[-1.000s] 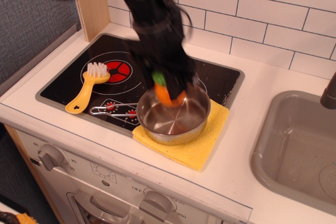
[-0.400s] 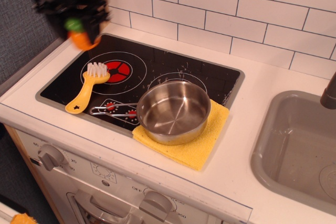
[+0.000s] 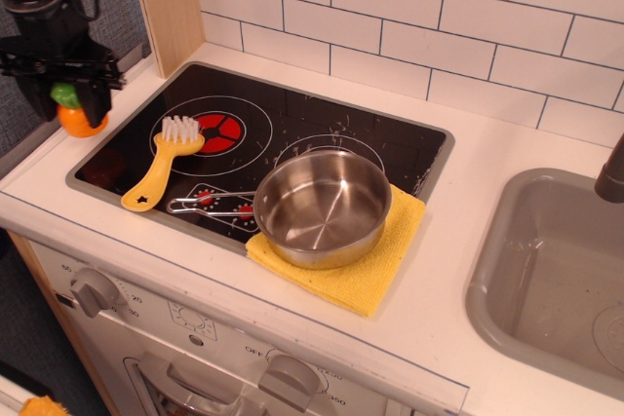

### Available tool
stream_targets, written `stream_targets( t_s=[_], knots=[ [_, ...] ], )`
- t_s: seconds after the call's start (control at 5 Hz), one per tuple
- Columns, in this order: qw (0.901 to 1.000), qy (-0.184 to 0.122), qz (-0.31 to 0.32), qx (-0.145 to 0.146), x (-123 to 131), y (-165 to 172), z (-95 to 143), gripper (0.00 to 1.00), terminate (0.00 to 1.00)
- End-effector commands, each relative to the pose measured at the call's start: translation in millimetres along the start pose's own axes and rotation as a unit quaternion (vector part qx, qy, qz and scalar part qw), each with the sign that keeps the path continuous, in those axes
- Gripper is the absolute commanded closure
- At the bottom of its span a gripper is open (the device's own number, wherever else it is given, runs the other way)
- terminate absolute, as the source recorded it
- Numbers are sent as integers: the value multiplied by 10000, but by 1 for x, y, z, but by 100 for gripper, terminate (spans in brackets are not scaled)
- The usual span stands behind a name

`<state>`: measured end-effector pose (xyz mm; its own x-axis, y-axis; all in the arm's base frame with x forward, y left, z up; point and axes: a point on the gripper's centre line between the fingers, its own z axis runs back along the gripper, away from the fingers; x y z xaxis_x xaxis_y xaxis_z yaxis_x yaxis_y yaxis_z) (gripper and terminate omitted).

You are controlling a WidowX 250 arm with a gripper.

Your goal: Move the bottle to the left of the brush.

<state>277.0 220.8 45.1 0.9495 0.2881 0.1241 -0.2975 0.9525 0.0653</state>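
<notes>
At the far left we see our black gripper [image 3: 76,104] held above the left edge of the white counter [image 3: 58,177], its fingers [image 3: 97,96] closed on the bottle [image 3: 78,116], a small orange fruit-shaped toy with a green cap. The bottle hangs in the air, not yet resting on anything we can make out.

Just to the right lies the brush [image 3: 164,161], yellow with white bristles, on the black hob [image 3: 312,133], its handle pointing toward the front edge. Beside it is the wire handle of a steel pot [image 3: 322,207] on a yellow cloth [image 3: 366,265], and a grey sink [image 3: 546,280] at the far right.

We judge the bottle already stands left of the brush, so the step in hand is setting it down. We should lower straight down onto the flat counter strip, keep clear of the brush, and part the fingers only once the base is seated, since the rounded toy may roll toward the edge.
</notes>
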Motion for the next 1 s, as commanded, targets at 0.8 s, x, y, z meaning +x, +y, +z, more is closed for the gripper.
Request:
stream_targets(
  t_s=[0.8],
  knots=[
    [9991, 135, -397, -18, -36, -12, 5, 100, 0]
  ],
)
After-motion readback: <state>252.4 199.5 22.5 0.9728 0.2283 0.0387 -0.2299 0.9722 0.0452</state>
